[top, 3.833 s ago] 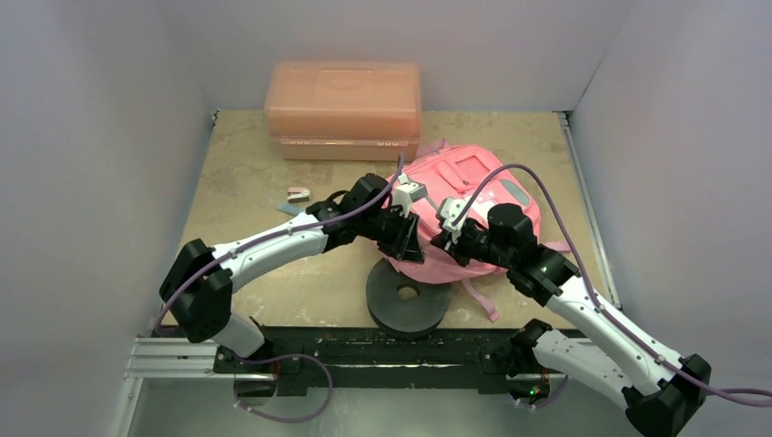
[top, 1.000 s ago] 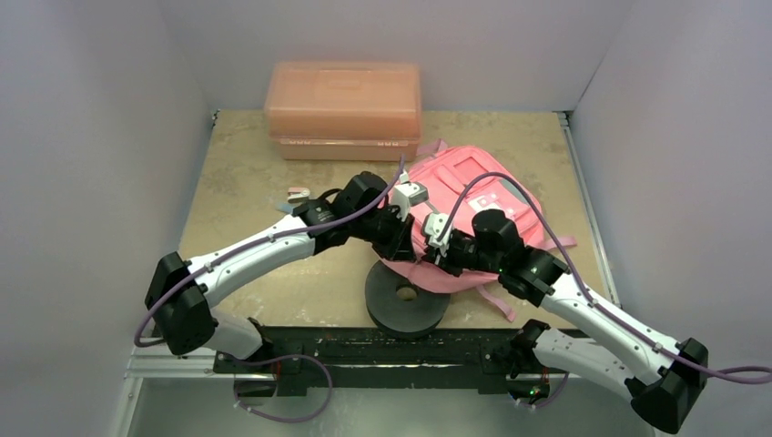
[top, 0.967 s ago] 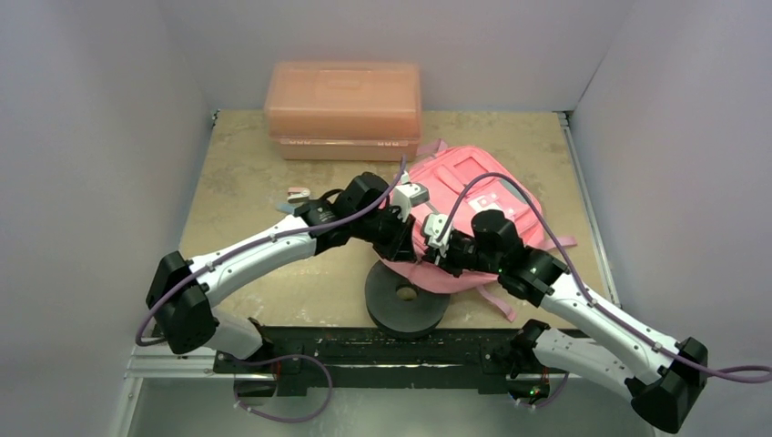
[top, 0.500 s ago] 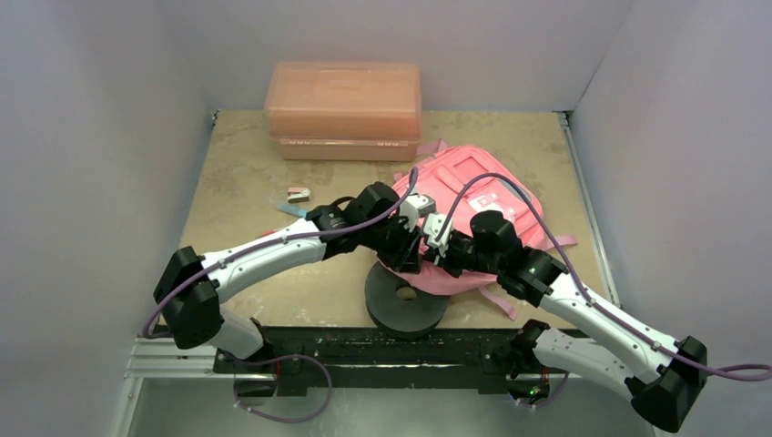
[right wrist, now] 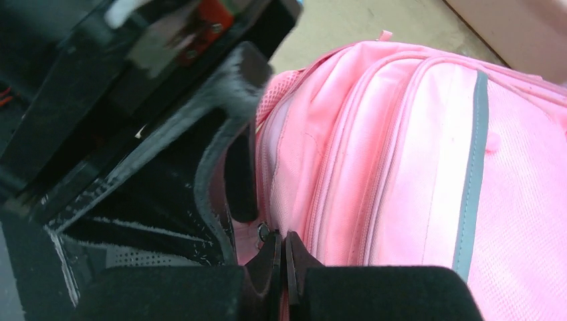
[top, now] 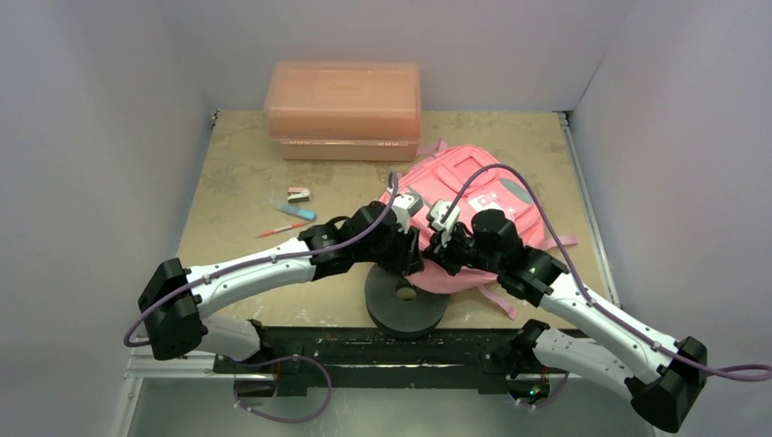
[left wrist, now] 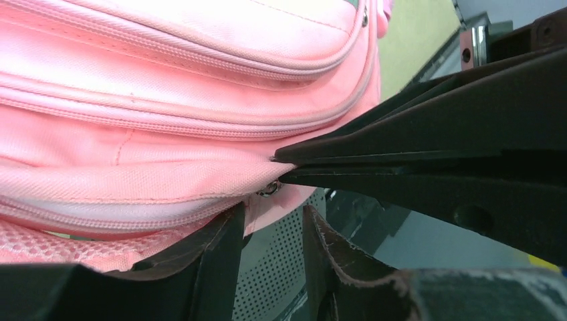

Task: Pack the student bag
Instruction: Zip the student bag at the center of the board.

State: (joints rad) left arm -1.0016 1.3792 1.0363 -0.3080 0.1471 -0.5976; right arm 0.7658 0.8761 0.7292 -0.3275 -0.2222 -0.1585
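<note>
Student bag (top: 469, 182) lies flat on the tabletop (top: 246, 182), right of centre. Its far corner is just in front of the salmon plastic box (top: 343, 105) at the back wall. Its near edge overlaps a black disc (top: 407, 305) close to the arm bases.

Both arms reach in to the bag's near-left edge, and their wrists almost meet there.

Right hand (right wrist: 281, 242): jaws fully closed, tips together. The tips sit against a fold of pink fabric along the bag's edge, right beside a small metal zipper pull (right wrist: 262, 232). In the left wrist view the two black fingers come in from the right and taper to one point at that fold, with the pull ring just below it. Cannot tell whether any cloth is pinched between the tips.

Left hand (left wrist: 273, 217): jaws partly open and holding nothing. Its fingers (left wrist: 224, 251) sit just under the bag's lower seam, which hangs above the gap between them. The hand is very close to the fabric, but contact is not clear. It faces the right hand, with the tips near each other.

To the left of the bag and well apart from both hands are three loose small items:
- a small pink-and-white piece (top: 298, 194)
- a short blue item (top: 298, 212)
- a red pencil (top: 280, 230)
</note>
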